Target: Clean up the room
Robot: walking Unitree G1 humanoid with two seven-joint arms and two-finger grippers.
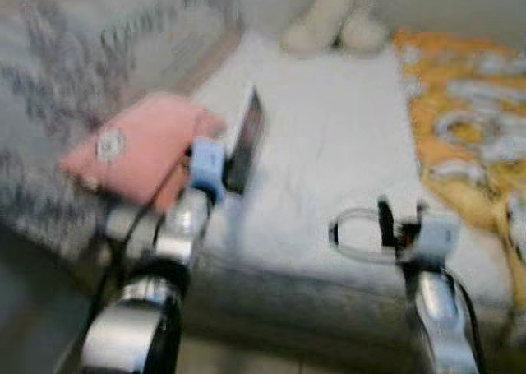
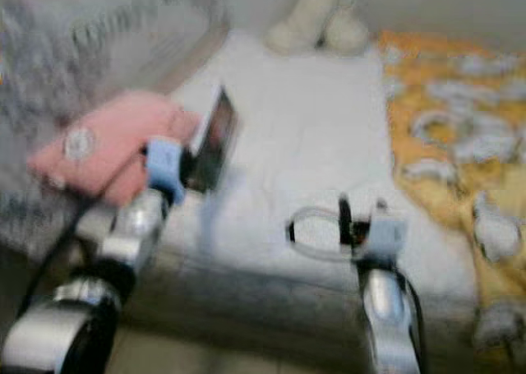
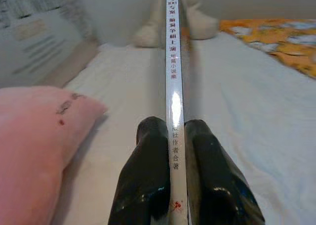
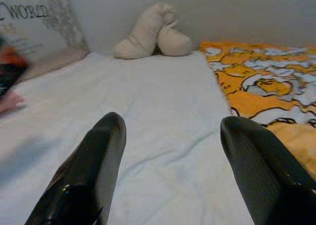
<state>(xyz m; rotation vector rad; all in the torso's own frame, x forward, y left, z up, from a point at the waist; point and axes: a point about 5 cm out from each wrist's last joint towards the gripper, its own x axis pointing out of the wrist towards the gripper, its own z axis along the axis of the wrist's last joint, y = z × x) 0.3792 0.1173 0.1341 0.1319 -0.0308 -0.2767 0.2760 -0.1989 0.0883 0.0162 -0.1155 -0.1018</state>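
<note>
Book: a thin book (image 3: 176, 62) with a pale, glossy spine printed with a column of dark characters; its cover looks dark in the head views, which are blurred.
Book position: held edge-up above the bed, over the left part of the white sheet, just right of the pink pillow.
Left hand: the left hand (image 3: 177, 183) has its two black fingers (image 3: 145, 180) pressed against either side of the book, with the spine running out from between them toward the plush toy.
Pink pillow: a pink pillow (image 1: 136, 148) lies on the bed's left edge, just beside the left hand and the book; it carries a small round pale mark.
Bed: a bed (image 4: 163, 101) covered with a white sheet, lightly creased.
Grey printed cushion: a grey cushion (image 4: 34, 27) with printed lettering leans at the far left of the bed, behind the pink pillow.
Plush toy: a cream plush toy (image 4: 153, 32) sits at the far end of the bed, against a pale wall.
Blanket: an orange blanket (image 4: 266, 81) with white patterning covers the bed's right side.
Right hand: the right hand (image 4: 170, 160) hovers over the near right part of the white sheet, fingers spread wide with nothing between them, well apart from the book.
</note>
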